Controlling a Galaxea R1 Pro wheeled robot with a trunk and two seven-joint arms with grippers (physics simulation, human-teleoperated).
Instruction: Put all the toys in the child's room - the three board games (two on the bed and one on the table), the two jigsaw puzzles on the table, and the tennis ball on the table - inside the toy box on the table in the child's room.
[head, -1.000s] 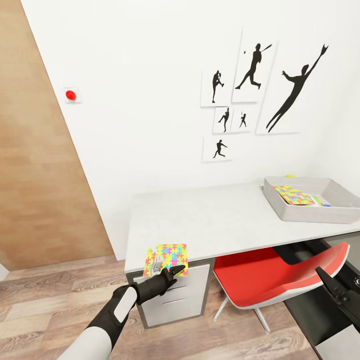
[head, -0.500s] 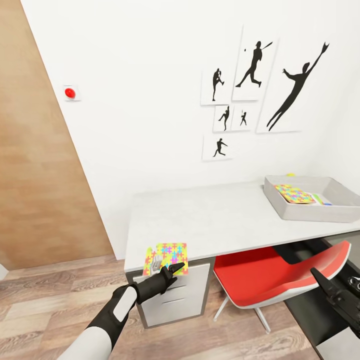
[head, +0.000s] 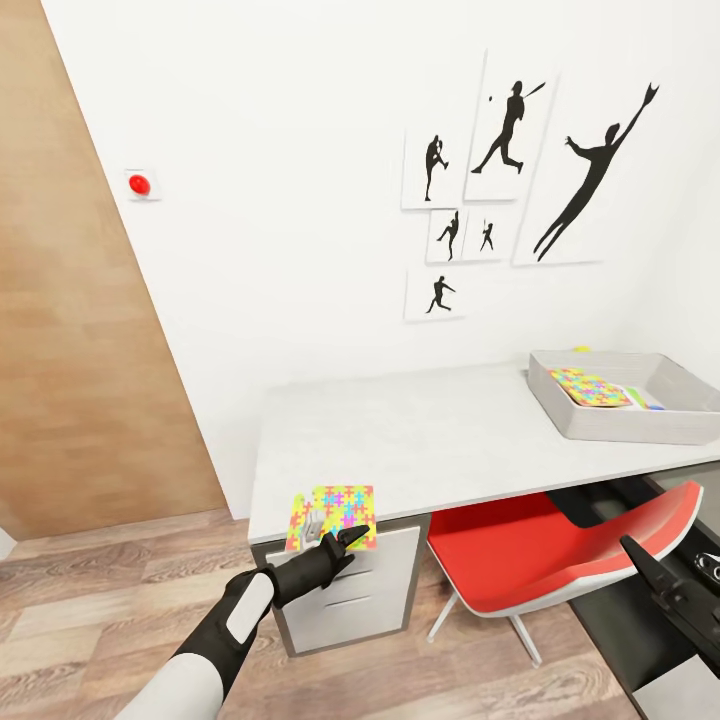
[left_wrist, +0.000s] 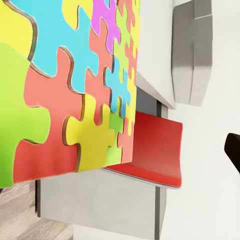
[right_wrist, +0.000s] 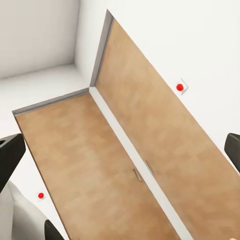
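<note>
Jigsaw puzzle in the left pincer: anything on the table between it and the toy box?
Nothing visible. The jigsaw puzzle overhangs the table's near corner; bare tabletop runs to the toy box.

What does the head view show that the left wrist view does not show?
Head view alone: a second puzzle board inside the light grey plastic toy box, black silhouette posters, and the left end effector at the colourful jigsaw puzzle board.

Left wrist view alone: close puzzle-piece detail.

Both: that puzzle, the toy box, the red chair seat and the pale grey-white table.
</note>
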